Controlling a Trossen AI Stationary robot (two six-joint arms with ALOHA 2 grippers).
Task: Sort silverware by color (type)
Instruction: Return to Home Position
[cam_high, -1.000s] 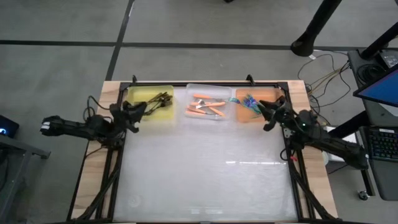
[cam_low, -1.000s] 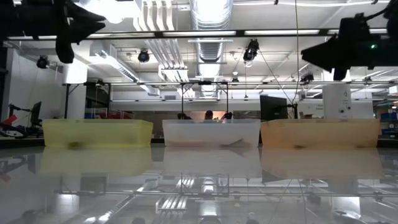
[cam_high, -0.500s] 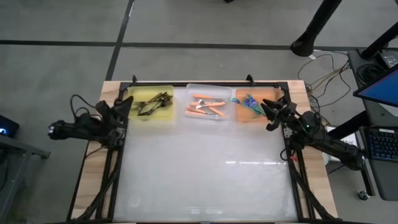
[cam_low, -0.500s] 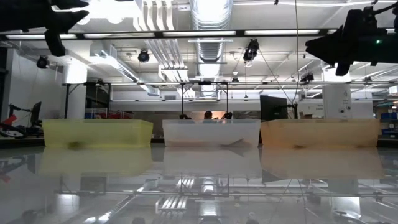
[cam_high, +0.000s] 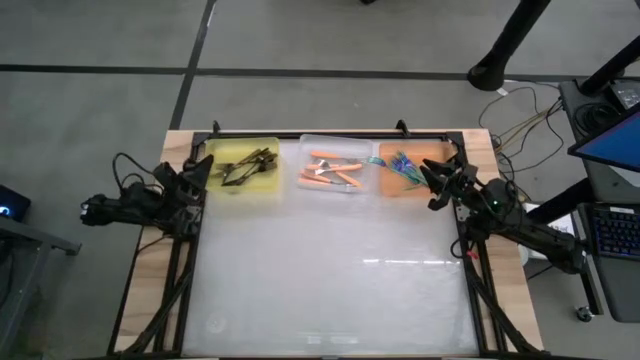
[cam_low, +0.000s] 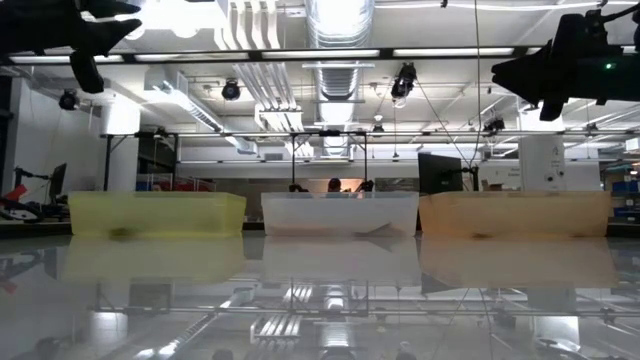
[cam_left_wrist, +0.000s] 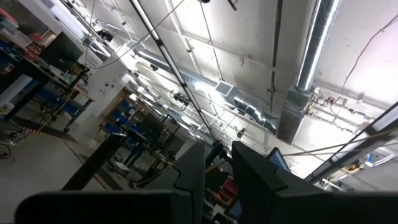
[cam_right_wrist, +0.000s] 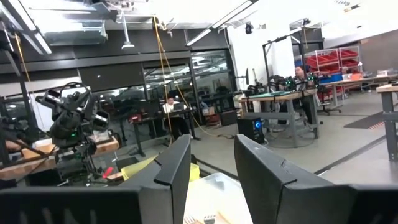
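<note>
High view: overhead, straight down, far off; takes in whole worktop (cam_high: 320, 290), both arms, floor around.

Low view: at worktop height, level, facing across to yellow bin (cam_low: 157, 213), clear bin (cam_low: 340, 212), orange bin (cam_low: 515, 213) at far edge, room behind. Same three bins shared with high view.

Left wrist view: past left claw (cam_left_wrist: 217, 149), tilted up at ceiling ducts.

Right wrist view: past right claw (cam_right_wrist: 211, 146), level across room toward left arm (cam_right_wrist: 71, 121). Yellow and clear bin corners shared.
</note>
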